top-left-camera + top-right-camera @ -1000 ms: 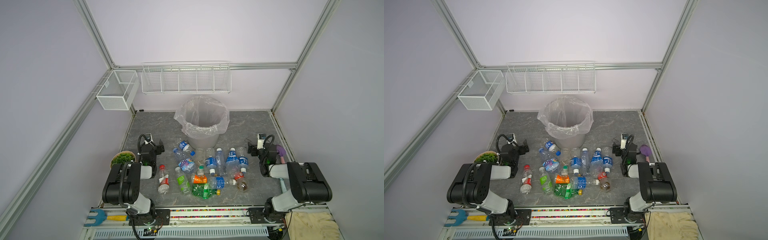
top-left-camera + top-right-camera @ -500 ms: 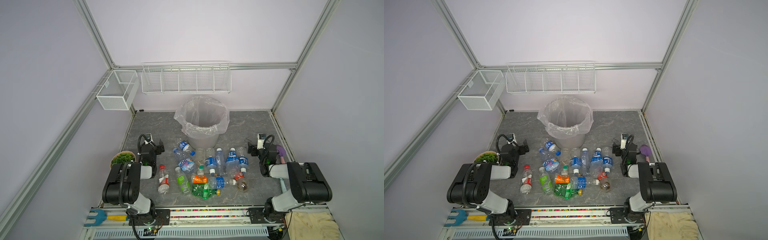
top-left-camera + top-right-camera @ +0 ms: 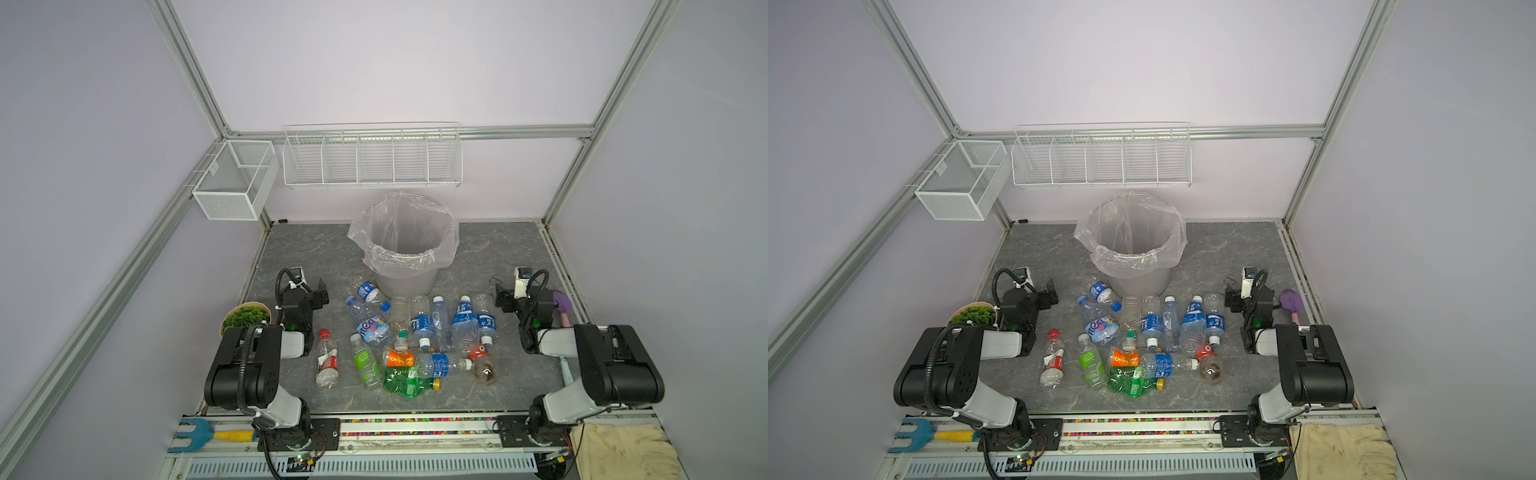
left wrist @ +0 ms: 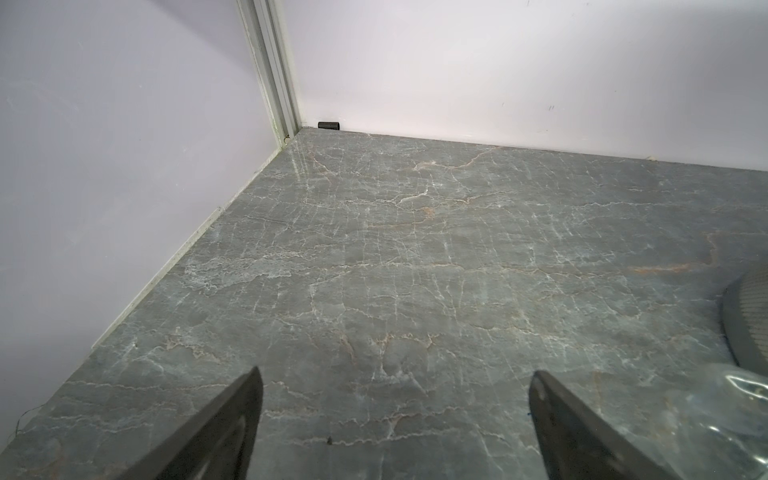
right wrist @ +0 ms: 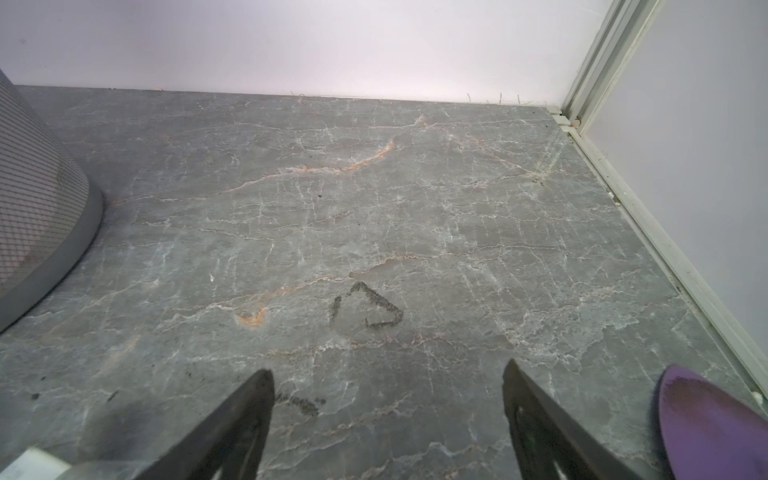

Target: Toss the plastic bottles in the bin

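The plastic bottles point(image 3: 415, 336) lie on their sides in a loose heap on the grey marbled table point(image 3: 490, 253), just in front of the bin point(image 3: 405, 284). The bin stands upright, with its clear liner folded over the rim. The left gripper point(image 4: 395, 374) sits low near the heap's left edge, and the right gripper point(image 5: 388, 370) sits near its right edge. Both have their jaws spread wide over bare table. A potted plant point(image 3: 244, 318) sits beside the left arm, and a purple brush point(image 3: 561, 301) lies just beside the right gripper.
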Action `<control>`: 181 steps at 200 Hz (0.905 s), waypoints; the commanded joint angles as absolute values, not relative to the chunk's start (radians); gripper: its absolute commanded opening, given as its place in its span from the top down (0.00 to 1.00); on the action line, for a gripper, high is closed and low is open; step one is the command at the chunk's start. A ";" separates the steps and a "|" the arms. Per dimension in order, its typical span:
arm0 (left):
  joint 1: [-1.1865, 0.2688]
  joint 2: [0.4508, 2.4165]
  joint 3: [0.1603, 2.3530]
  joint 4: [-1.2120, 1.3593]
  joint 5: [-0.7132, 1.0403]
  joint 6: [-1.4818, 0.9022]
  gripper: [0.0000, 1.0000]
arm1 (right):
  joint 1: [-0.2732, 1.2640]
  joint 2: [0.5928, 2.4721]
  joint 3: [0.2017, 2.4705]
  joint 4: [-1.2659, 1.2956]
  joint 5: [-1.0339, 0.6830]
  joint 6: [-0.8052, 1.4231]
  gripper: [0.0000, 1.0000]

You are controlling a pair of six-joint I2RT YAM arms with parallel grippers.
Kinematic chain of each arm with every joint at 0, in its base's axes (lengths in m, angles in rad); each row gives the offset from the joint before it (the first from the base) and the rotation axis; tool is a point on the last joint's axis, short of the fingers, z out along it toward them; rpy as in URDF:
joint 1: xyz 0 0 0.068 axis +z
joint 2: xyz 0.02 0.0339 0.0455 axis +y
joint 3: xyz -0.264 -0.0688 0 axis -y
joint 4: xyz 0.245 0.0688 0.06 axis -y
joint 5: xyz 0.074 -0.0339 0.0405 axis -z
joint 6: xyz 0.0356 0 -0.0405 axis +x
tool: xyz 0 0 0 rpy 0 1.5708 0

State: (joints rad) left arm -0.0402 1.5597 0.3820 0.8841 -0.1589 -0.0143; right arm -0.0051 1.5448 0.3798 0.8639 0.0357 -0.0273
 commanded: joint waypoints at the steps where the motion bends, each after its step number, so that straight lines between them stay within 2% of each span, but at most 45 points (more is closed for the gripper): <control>1: -0.038 1.548 0.399 0.888 -0.155 -0.014 0.01 | -0.012 1.530 0.384 0.871 0.026 -0.040 0.12; 181: -0.038 1.548 0.400 0.888 -0.155 -0.015 0.01 | -0.012 1.529 0.384 0.873 0.026 -0.040 0.12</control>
State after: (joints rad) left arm -0.0402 1.5593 0.3824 0.8841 -0.1589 -0.0143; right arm -0.0051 1.5448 0.3798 0.8639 0.0357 -0.0273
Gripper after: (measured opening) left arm 0.987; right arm 0.884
